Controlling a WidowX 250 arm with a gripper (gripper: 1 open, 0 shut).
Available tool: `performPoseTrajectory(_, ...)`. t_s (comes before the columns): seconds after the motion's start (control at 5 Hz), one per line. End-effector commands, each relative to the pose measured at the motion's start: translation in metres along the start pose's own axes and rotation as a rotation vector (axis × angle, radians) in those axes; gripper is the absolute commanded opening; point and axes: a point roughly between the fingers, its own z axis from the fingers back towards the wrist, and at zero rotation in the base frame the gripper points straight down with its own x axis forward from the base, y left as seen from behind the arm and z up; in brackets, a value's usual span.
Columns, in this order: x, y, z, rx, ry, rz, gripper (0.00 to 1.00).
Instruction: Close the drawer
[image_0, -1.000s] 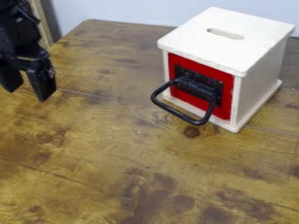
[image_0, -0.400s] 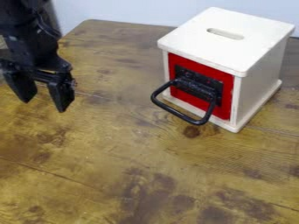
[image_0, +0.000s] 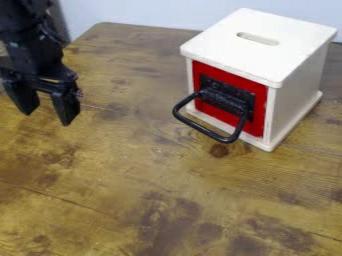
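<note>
The drawer (image_0: 229, 97) has a red square front panel with a black bracket and a large black wire loop handle (image_0: 203, 120) that hangs forward over the table. It sits in a cream wooden cube box (image_0: 261, 45) with a slot on top, at the upper right. My gripper (image_0: 43, 103) is black, at the far left, well apart from the drawer. Its two fingers point down, spread apart, with nothing between them.
The worn brown wooden table (image_0: 147, 190) spans the view. A pale wall lies behind the table's far edge. The arm's black body (image_0: 30, 40) rises at the upper left.
The gripper moved right and slightly down from the left edge a second ago, then eased back a little to the left. The drawer and box have not moved.
</note>
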Motion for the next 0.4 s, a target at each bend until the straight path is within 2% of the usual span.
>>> performPoseTrajectory(0.0, 0.0104, 0.0079, 0.0228, 0.003, -0.055, 0.001, 1.00)
performPoseTrajectory(0.2, 0.0071, 0.0024, 0.0313, -0.007, -0.060, -0.032, 1.00)
